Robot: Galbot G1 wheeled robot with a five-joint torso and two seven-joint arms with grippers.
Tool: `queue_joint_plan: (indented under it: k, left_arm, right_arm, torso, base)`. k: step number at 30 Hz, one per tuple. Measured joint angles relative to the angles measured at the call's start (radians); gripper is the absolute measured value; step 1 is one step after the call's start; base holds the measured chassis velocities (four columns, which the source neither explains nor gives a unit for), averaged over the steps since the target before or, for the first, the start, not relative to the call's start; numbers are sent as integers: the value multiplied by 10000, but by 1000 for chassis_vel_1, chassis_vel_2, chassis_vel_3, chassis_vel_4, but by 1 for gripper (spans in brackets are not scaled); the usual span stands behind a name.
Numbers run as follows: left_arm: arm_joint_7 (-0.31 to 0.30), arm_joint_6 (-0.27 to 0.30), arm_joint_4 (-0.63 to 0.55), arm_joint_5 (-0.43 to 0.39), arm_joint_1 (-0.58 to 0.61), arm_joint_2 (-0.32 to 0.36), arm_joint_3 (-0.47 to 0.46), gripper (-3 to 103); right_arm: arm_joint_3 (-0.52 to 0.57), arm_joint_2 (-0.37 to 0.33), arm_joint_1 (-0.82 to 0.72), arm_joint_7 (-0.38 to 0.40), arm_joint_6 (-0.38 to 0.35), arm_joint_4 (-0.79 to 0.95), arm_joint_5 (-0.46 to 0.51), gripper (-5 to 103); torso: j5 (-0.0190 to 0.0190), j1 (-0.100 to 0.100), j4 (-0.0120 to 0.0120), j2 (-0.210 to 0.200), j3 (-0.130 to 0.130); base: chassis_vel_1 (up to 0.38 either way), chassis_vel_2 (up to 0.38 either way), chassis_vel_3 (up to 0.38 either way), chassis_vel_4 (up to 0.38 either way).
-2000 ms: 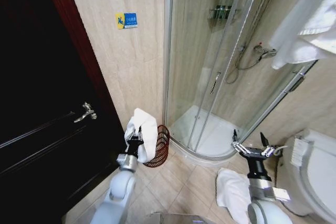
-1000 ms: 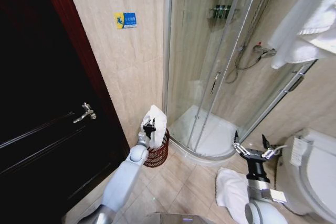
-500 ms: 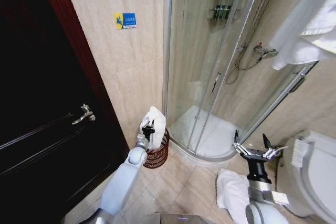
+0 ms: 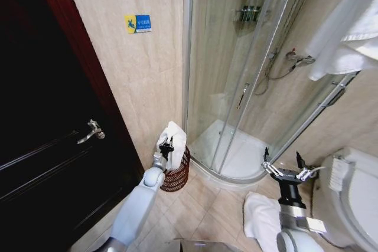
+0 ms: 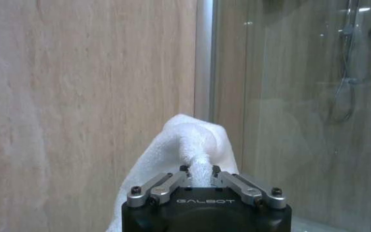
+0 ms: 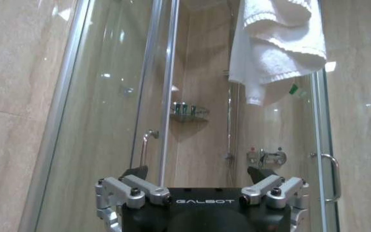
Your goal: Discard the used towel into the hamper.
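Observation:
My left gripper [image 4: 166,146] is shut on a white towel [image 4: 174,136] and holds it just above the hamper [image 4: 176,175], a small reddish-brown wire basket on the floor by the shower's corner. In the left wrist view the towel [image 5: 189,145] bunches up between the closed fingers of the left gripper [image 5: 199,170], with the tiled wall behind. My right gripper [image 4: 286,167] hangs open low at the right, near the toilet, with nothing between its fingers. In the right wrist view the right gripper [image 6: 202,180] faces the shower glass.
A dark wooden door [image 4: 47,146] stands at the left. The glass shower enclosure [image 4: 248,87] fills the middle. Another white towel [image 4: 263,213] lies on the floor by the toilet [image 4: 354,193]. White towels [image 4: 348,33] hang at the upper right.
My left arm has reached forward, carrying the towel from in front of the hamper to just above its rim. The head view has shifted slightly. The right gripper has stayed put.

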Motion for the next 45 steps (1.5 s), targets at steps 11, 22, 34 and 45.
queue_joint_plan:
  k: [11,22,34,45]
  left_arm:
    - [63,-71,239,50,-46,22,52,9]
    - [207,-198,809,198,-171,50,113,9]
    - [960,-842,3201,792,-839,320,734,9]
    - [1173,-1101,4975,1120,-1428,279,1526,9]
  right_arm:
    - [14,-4,23,15,26,-26,19,100]
    - [3,71,-75,190,279,-26,-129,100]
    - [64,189,-229,-45,878,138,-327,100]
    - [141,184,-211,-295,1071,177,-332,100]
  torso:
    - [0,1,0,0,0]
    - [2,4,-1,0,1]
    - [-1,-3,2,2,0]
    - [-1,1,1,0,0]
  base:
    - [-83,78,76,-82]
    - [-97,83,89,-96]
    - [-6,13,10,-13]
    - [0,0,0,0]
